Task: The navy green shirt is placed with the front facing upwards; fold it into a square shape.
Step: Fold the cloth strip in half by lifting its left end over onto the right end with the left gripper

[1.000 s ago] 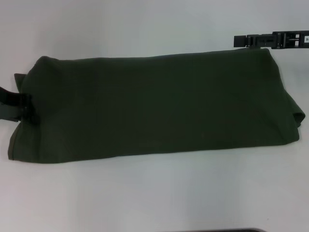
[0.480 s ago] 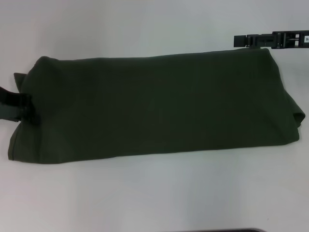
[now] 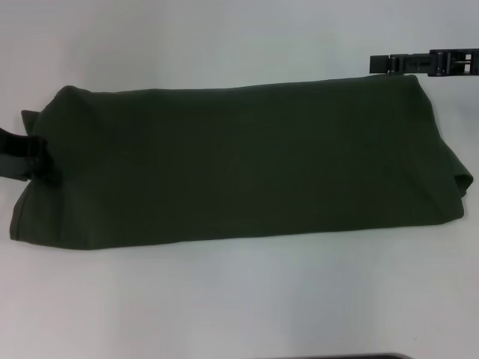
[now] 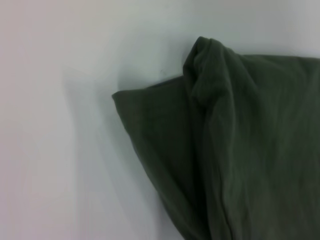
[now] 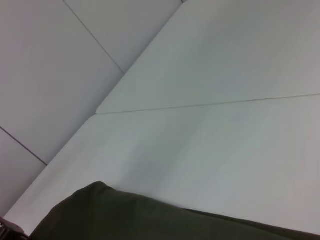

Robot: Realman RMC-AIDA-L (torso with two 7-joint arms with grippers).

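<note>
The navy green shirt (image 3: 239, 161) lies on the white table (image 3: 224, 299) folded into one long dark olive band running left to right, with no lettering or collar showing. My left gripper (image 3: 22, 153) is at the band's left end, against the cloth edge. My right gripper (image 3: 389, 63) sits just beyond the band's far right corner. The left wrist view shows a bunched end of the shirt (image 4: 240, 150) with a layer sticking out beneath it. In the right wrist view only a strip of the shirt (image 5: 150, 220) appears.
White tabletop surrounds the shirt on all sides. A seam between two table panels (image 5: 210, 105) runs past the shirt in the right wrist view, with the table's edge and a pale tiled surface beyond. A dark strip (image 3: 337, 357) shows at the head view's near edge.
My left gripper has shifted slightly outward and away from me at the shirt's left end. My right gripper has slid a little to the right. The shirt has barely moved.
</note>
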